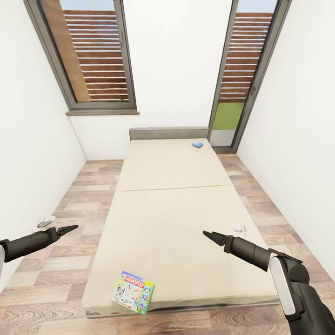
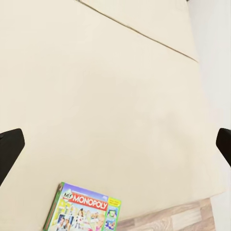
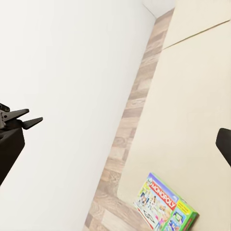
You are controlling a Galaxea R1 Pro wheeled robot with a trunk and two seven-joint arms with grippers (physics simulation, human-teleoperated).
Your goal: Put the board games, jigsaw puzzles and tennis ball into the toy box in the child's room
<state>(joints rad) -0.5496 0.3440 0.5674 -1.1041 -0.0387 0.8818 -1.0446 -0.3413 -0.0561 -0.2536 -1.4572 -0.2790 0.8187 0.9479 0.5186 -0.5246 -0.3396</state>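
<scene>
Cream bed [image 1: 172, 200] w/ grey headboard [image 1: 168, 133] fills the middle of a narrow white-walled room, wood plank floor [image 1: 70, 218] either side, two tall windows [image 1: 95, 56] behind. Monopoly box [image 1: 133, 292] lies flat at near corner of mattress, just by the edge. Small blue box [image 1: 197, 144] far off by the headboard, R side. Small white items by each gripper are parts of the robot's own wrists. Left gripper [image 1: 72, 228] over floor, right gripper [image 1: 208, 234] over mattress; both wide open, holding nothing.
</scene>
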